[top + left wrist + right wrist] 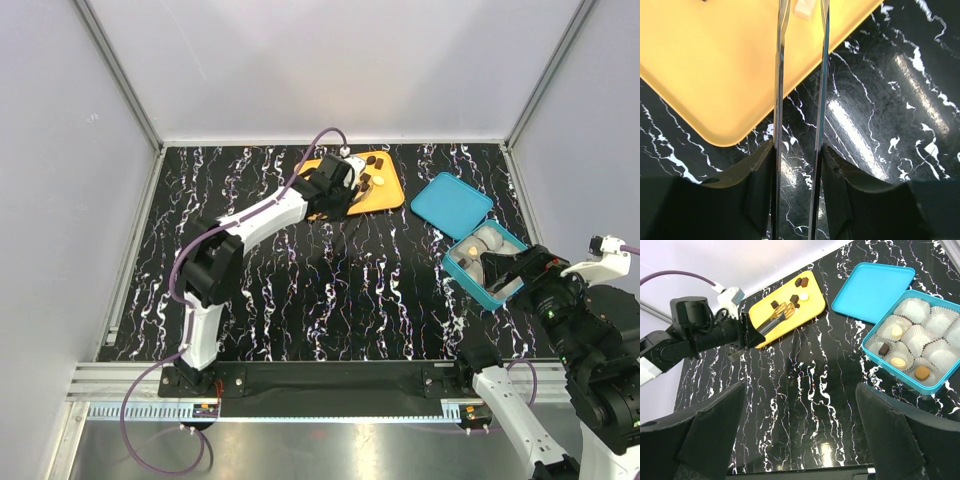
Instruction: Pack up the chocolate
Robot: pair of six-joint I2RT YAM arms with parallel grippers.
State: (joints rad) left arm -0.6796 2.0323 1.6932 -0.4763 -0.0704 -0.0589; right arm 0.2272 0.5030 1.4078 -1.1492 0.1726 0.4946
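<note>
Loose chocolate pieces, dark (pixel 774 303) and cream (pixel 803 296), lie on the orange tray (pixel 815 305) at the back of the table. My left gripper (pixel 365 182) reaches over that tray. Its two thin metal blades (pixel 780 75) flank a cream piece (pixel 805 9) but are not shut on it; the tips run out of the top of the left wrist view. The teal box (pixel 875 354) at the right holds several pieces in white paper cups, among them a dark one (pixel 883 349). My right gripper (pixel 801 390) hangs wide open over bare table beside the box, holding nothing.
The teal lid (pixel 875 290) lies flat behind the box, between it and the tray. White walls with metal rails (pixel 130 250) close in the black marbled table (pixel 330 290) on three sides.
</note>
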